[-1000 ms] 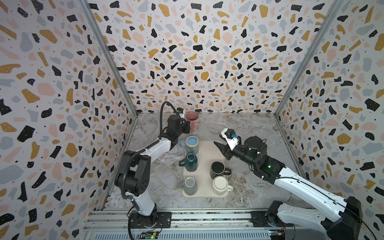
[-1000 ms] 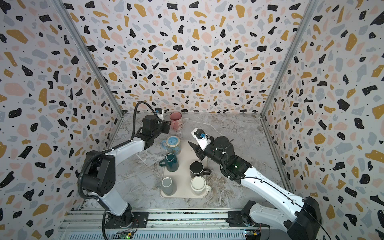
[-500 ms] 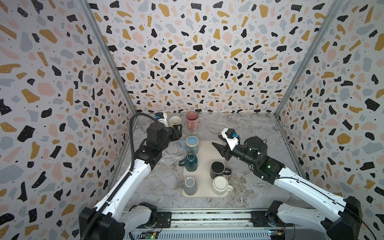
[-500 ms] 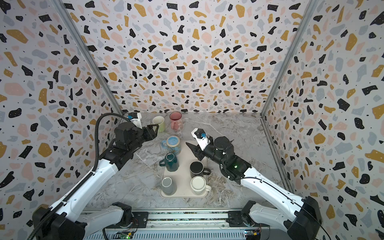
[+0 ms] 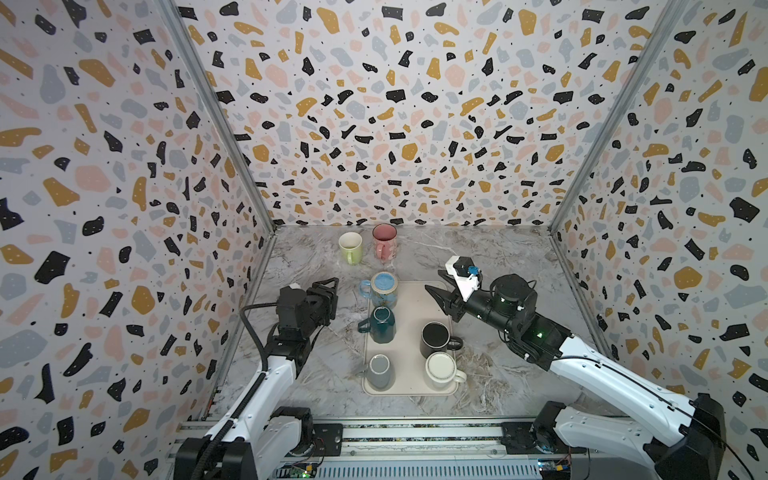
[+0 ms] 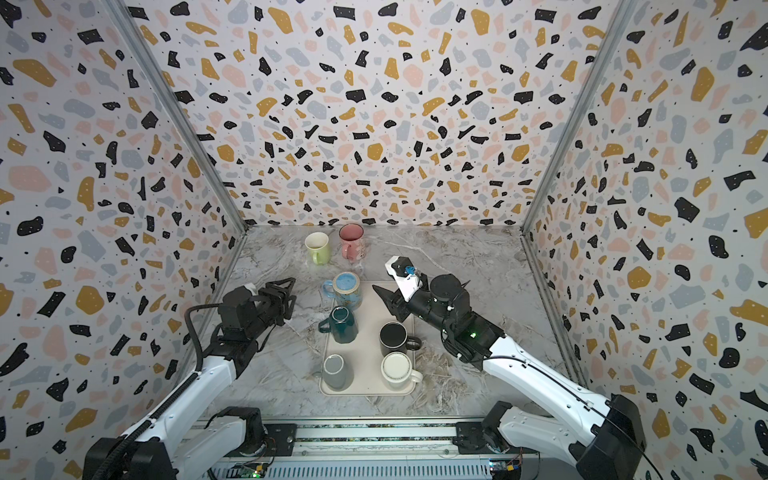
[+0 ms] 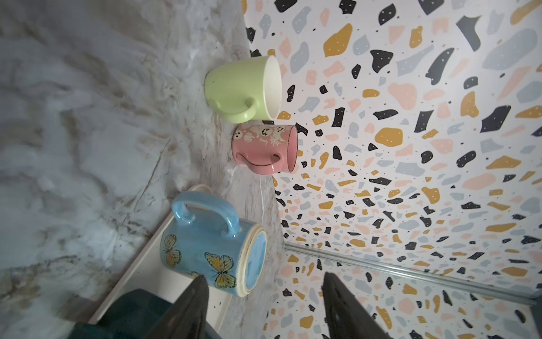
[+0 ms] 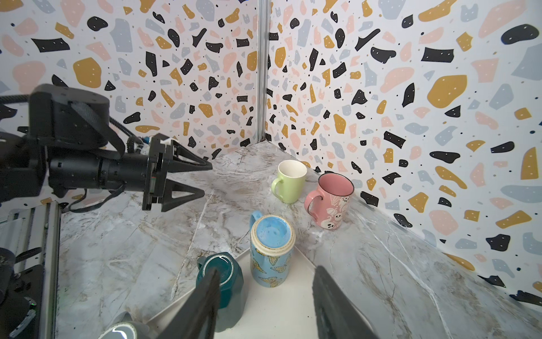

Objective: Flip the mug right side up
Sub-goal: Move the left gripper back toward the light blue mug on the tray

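Observation:
A blue butterfly mug (image 5: 383,289) (image 8: 271,249) (image 7: 202,243) stands upside down on the far left corner of the cream tray (image 5: 415,299). Behind it, a green mug (image 5: 350,247) (image 7: 237,88) and a pink mug (image 5: 384,243) stand upright near the back wall. My left gripper (image 5: 330,299) (image 6: 286,299) (image 7: 264,276) hangs open and empty left of the tray, pointing at the blue mug. My right gripper (image 5: 436,299) (image 6: 384,300) (image 8: 268,269) is open and empty over the tray's far right part, a short way from the blue mug.
On the tray a teal mug (image 5: 381,324) and a grey mug (image 5: 380,371) stand upside down, while a black mug (image 5: 435,338) and a white mug (image 5: 441,370) stand upright. Patterned walls close in the left, back and right sides.
My left gripper opened and drew back from the back wall toward the front left, leaving the green mug upright and free. The right gripper opened slightly and barely moved.

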### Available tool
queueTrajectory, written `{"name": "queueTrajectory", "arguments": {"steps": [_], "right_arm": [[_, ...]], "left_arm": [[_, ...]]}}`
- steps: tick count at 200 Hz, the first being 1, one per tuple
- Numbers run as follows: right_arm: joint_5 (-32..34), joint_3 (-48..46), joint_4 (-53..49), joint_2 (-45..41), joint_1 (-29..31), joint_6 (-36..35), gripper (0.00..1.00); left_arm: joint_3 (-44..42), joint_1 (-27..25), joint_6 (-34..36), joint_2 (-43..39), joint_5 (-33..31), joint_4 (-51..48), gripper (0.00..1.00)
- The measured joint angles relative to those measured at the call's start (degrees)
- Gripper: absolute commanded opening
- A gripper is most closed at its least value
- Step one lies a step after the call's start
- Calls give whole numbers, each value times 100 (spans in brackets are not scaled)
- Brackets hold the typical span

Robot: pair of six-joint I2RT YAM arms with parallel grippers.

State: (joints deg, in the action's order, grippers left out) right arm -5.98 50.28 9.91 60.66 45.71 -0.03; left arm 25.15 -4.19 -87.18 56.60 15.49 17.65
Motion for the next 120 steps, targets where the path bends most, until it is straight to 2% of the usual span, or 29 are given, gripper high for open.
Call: {"name": "queueTrajectory", "arguments": {"steps": [23, 58, 120], "right_arm": [[48, -35, 0, 0, 0, 2, 53], [107, -46, 2, 4, -2, 2, 54], [136, -46, 20, 146, -109, 0, 54]], "left_arm": [[-111, 0, -649, 341, 184, 564, 63], [-87, 0, -1252, 1115, 509, 1445, 62], [280, -160, -1685, 1943, 769, 1965, 58]]}}
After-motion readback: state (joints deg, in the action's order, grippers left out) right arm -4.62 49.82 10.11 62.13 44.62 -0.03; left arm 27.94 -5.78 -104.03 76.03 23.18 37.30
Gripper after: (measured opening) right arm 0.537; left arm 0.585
